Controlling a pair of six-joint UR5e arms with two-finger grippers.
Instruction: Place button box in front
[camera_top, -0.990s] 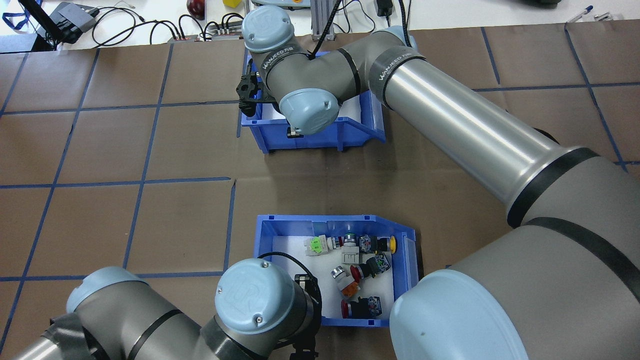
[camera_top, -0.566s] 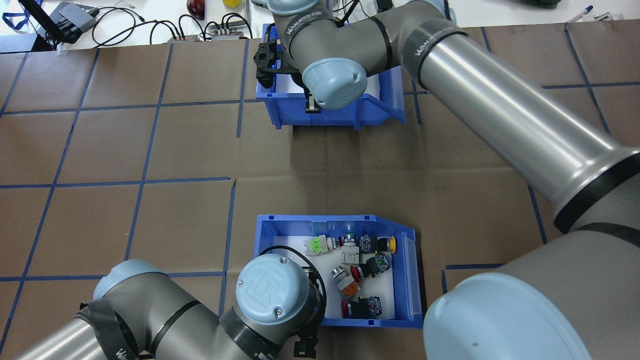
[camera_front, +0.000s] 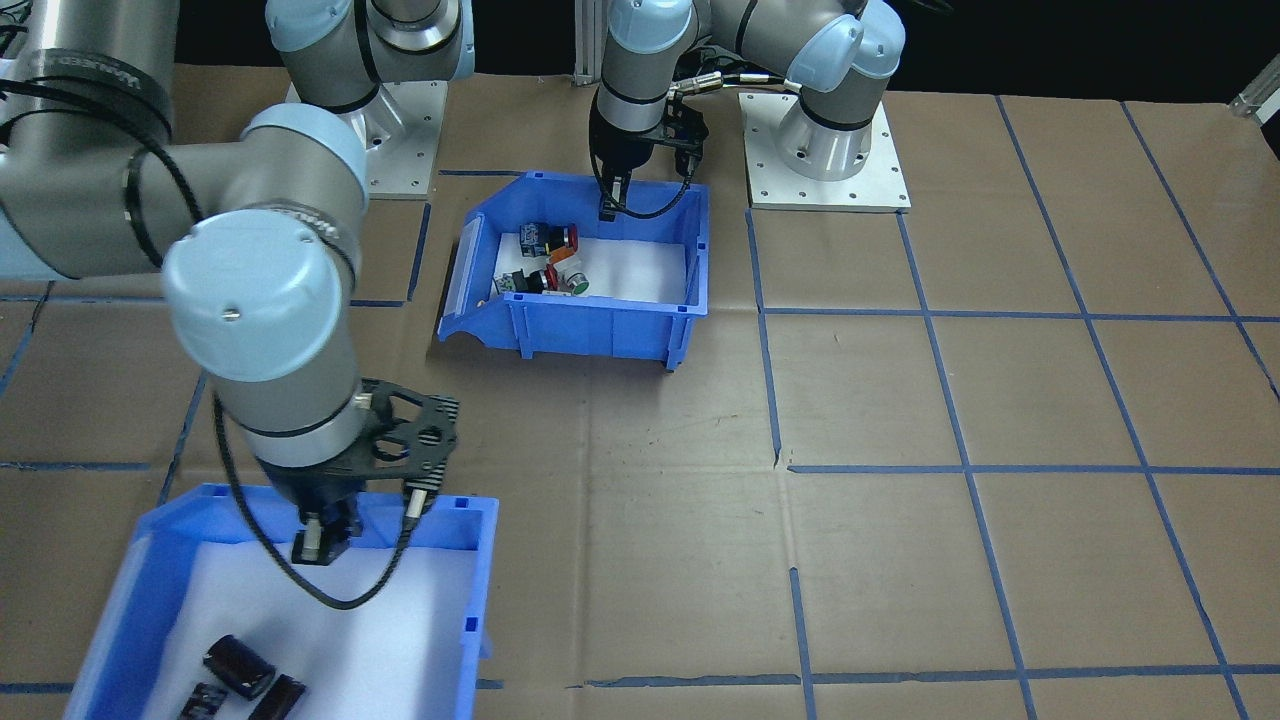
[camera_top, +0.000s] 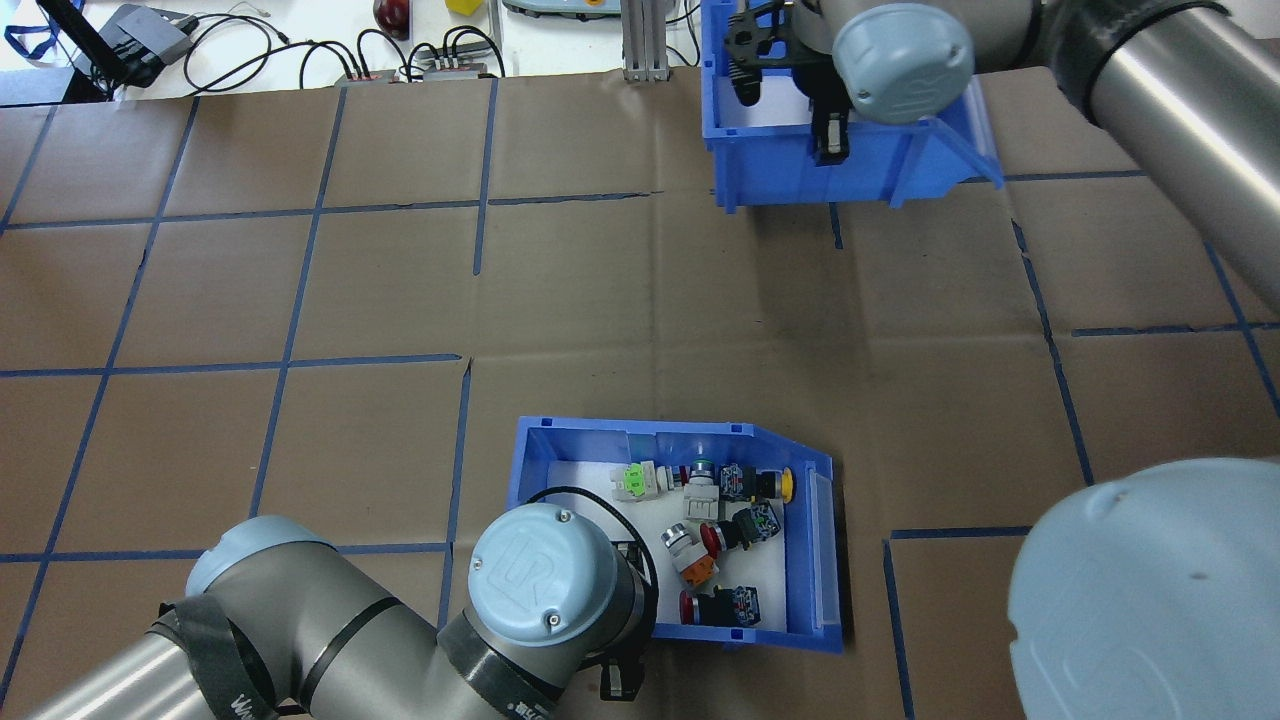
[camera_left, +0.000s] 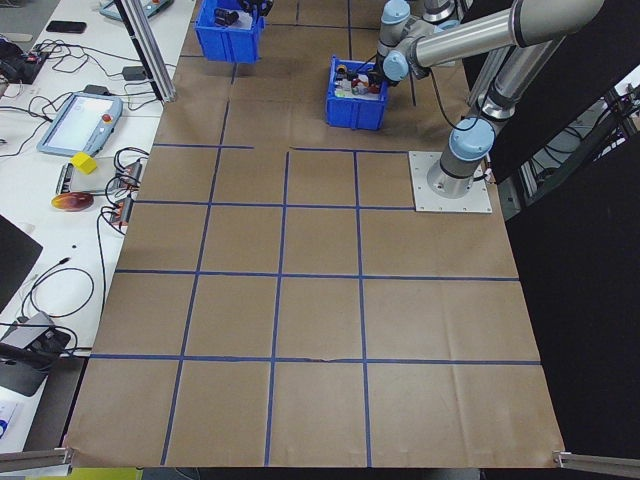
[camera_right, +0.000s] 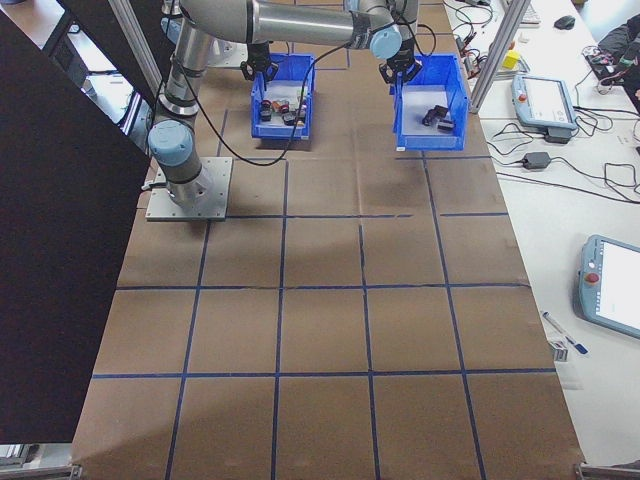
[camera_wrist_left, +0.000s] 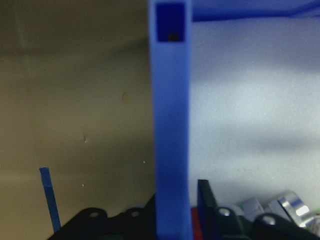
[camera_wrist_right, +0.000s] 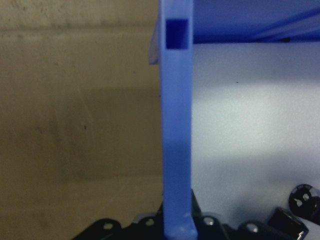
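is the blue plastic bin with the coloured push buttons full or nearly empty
Partly filled. The blue plastic bin holds a handful of coloured push buttons clustered toward one side, with bare white foam liner showing across the rest.

Brown-papered table (camera_top: 640, 300) carries button box (camera_top: 815, 560) and the right gripper holds another blue bin (camera_top: 770, 160) above it.

Between the button box (camera_top: 815, 560) and the second blue bin (camera_top: 870, 160) lies a broad stretch of bare desk (camera_top: 640, 300), open to passage from either side. The left gripper (camera_front: 607, 205) straddles the button box's near wall, one of its fingers inside, so that wall is occupied. The right gripper (camera_front: 365, 525) likewise straddles the second bin's wall, and its arm (camera_top: 1180, 90) spans the desk's right far corner.
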